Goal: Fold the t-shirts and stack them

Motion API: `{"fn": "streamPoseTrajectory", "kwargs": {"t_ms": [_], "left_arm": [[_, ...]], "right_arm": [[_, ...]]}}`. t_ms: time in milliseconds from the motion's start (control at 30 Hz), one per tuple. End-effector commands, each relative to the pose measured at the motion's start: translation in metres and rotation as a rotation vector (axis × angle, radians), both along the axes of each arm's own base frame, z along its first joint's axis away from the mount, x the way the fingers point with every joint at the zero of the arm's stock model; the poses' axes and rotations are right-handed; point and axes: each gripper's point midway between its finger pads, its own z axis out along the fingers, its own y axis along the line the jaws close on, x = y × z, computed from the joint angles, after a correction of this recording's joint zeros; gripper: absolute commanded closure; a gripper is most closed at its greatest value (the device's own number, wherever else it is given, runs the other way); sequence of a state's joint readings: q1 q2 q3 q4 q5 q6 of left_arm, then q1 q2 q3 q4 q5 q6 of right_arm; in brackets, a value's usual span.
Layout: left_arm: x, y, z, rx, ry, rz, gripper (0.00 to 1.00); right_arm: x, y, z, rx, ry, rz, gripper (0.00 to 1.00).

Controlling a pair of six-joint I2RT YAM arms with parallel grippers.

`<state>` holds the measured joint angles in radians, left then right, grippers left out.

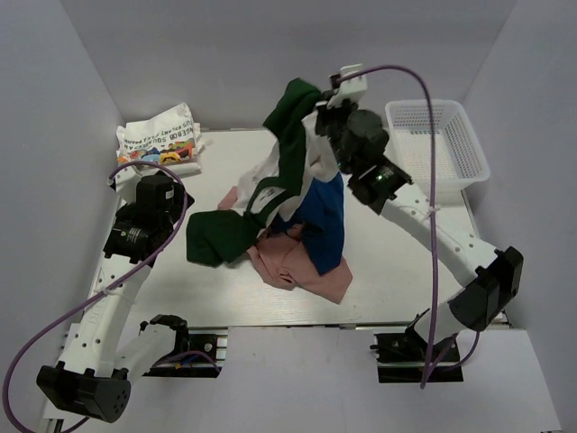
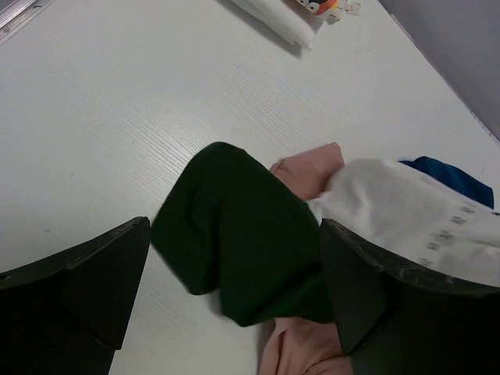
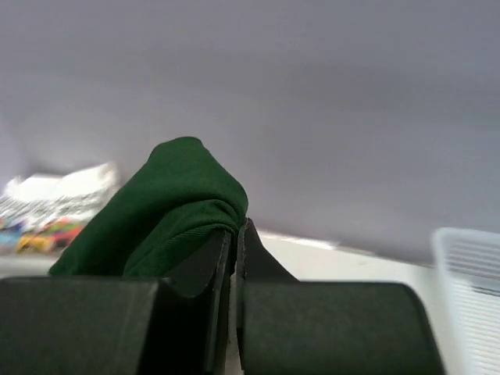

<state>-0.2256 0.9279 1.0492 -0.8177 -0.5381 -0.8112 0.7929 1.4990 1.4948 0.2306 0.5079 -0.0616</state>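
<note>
Where the overhead camera looked down, the white bench sat boxed in by plain grey walls at the back and on both sides. A white mesh basket stood at its far right corner, and a folded white t-shirt with a colourful print lay at the far left. The right end effector was raised above the middle, clamped on a dark green sleeve of the white t-shirt, which hung down to a bunched end on the bench. Its white body hung against the green, over the navy blue t-shirt and the pink t-shirt, which were heaped together at the centre. The left arm reached in from the left of the heap.

From the left wrist, the left end effector had its fingers spread wide with nothing between them. The faintly grained bench lay below, with the green bundle on it, pink and white cloth beside it and a sliver of navy behind.

From the right wrist, the two fingers were pressed together on a fold of green cloth, grey wall filled the background, and the folded shirt and basket were blurred at the edges.
</note>
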Motion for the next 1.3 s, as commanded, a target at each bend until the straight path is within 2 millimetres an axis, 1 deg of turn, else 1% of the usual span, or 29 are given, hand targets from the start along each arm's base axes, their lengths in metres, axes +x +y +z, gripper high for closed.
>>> {"fn": "streamPoseTrajectory", "kwargs": {"t_ms": [0, 33, 67, 100, 133, 167, 200, 267, 300, 367, 400, 433, 467, 533, 567, 600, 633, 700, 733, 767, 833, 867, 933, 1033, 1100, 1133, 1200, 1233, 1267], "left_arm": [[-0.001, 0.001, 0.008, 0.010, 0.001, 0.002, 0.01], [0.000, 0.003, 0.013, 0.014, -0.010, 0.011, 0.01], [0.000, 0.003, 0.009, 0.018, 0.007, 0.011, 0.01], [0.000, 0.004, 0.009, 0.025, 0.006, 0.019, 0.01], [-0.002, 0.007, 0.008, 0.033, 0.013, 0.027, 0.01], [-0.002, 0.008, 0.009, 0.039, 0.012, 0.035, 0.01], [-0.002, 0.008, 0.009, 0.039, 0.012, 0.035, 0.01], [-0.002, 0.012, 0.013, 0.048, 0.001, 0.051, 0.01], [-0.002, 0.012, 0.013, 0.048, 0.001, 0.051, 0.01], [-0.002, 0.014, 0.014, 0.059, 0.009, 0.061, 0.01], [-0.002, 0.014, 0.014, 0.059, 0.009, 0.061, 0.01], [-0.001, 0.013, 0.011, 0.062, 0.018, 0.061, 0.01], [-0.001, 0.013, 0.011, 0.062, 0.018, 0.061, 0.01], [0.001, 0.015, 0.009, 0.070, 0.027, 0.068, 0.01], [0.001, 0.015, 0.009, 0.070, 0.027, 0.068, 0.01], [0.001, 0.015, 0.009, 0.070, 0.027, 0.068, 0.01], [0.002, 0.014, 0.006, 0.073, 0.039, 0.068, 0.01], [0.004, 0.014, 0.004, 0.076, 0.048, 0.067, 0.01], [0.005, 0.014, 0.000, 0.079, 0.061, 0.067, 0.01], [0.005, 0.015, 0.001, 0.085, 0.060, 0.074, 0.01], [0.008, 0.014, -0.005, 0.091, 0.082, 0.073, 0.01], [0.008, 0.014, -0.010, 0.097, 0.104, 0.072, 0.01], [0.010, 0.014, -0.013, 0.100, 0.116, 0.072, 0.01], [0.012, 0.014, -0.018, 0.106, 0.135, 0.071, 0.01], [0.010, 0.014, -0.019, 0.108, 0.144, 0.071, 0.01], [0.010, 0.014, -0.019, 0.108, 0.144, 0.071, 0.01], [0.011, 0.014, -0.022, 0.111, 0.153, 0.071, 0.01], [0.011, 0.014, -0.022, 0.111, 0.153, 0.071, 0.01], [0.011, 0.014, -0.022, 0.111, 0.153, 0.071, 0.01]], "right_arm": [[0.034, -0.081, 0.057, 0.051, -0.092, -0.215, 1.00], [0.032, -0.093, 0.102, 0.105, -0.155, -0.227, 1.00], [0.043, -0.097, 0.106, 0.094, -0.155, -0.236, 1.00], [0.060, -0.126, 0.101, 0.046, -0.122, -0.303, 1.00], [0.052, -0.144, 0.160, 0.116, -0.224, -0.329, 1.00], [0.048, -0.180, 0.203, 0.126, -0.308, -0.392, 1.00], [0.069, -0.171, 0.182, 0.097, -0.268, -0.392, 1.00], [0.059, -0.205, 0.223, 0.127, -0.381, -0.466, 1.00], [0.062, -0.214, 0.224, 0.100, -0.400, -0.506, 1.00], [0.052, -0.252, 0.249, 0.112, -0.521, -0.610, 1.00], [0.053, -0.263, 0.251, 0.113, -0.532, -0.645, 1.00], [0.045, -0.275, 0.264, 0.151, -0.602, -0.680, 1.00], [0.044, -0.301, 0.265, 0.125, -0.622, -0.754, 1.00], [0.046, -0.325, 0.267, 0.118, -0.679, -0.821, 1.00], [0.037, -0.341, 0.277, 0.122, -0.720, -0.852, 1.00], [0.030, -0.348, 0.283, 0.142, -0.774, -0.865, 1.00], [0.035, -0.358, 0.282, 0.108, -0.801, -0.866, 1.00], [0.028, -0.380, 0.287, 0.123, -0.866, -0.880, 1.00], [0.039, -0.376, 0.285, 0.081, -0.869, -0.836, 1.00], [0.039, -0.386, 0.285, 0.073, -0.881, -0.834, 1.00], [0.051, -0.388, 0.278, 0.057, -0.880, -0.806, 1.00], [0.054, -0.382, 0.280, 0.028, -0.904, -0.763, 1.00], [0.071, -0.391, 0.260, -0.074, -0.875, -0.788, 1.00], [0.110, -0.401, 0.209, -0.136, -0.752, -0.814, 1.00], [0.145, -0.405, 0.157, -0.151, -0.599, -0.790, 1.00], [0.165, -0.405, 0.120, -0.163, -0.509, -0.760, 1.00], [0.184, -0.403, 0.078, -0.196, -0.397, -0.725, 1.00], [0.197, -0.403, 0.029, -0.190, -0.292, -0.717, 1.00], [0.199, -0.404, 0.012, -0.175, -0.253, -0.725, 1.00]]}}
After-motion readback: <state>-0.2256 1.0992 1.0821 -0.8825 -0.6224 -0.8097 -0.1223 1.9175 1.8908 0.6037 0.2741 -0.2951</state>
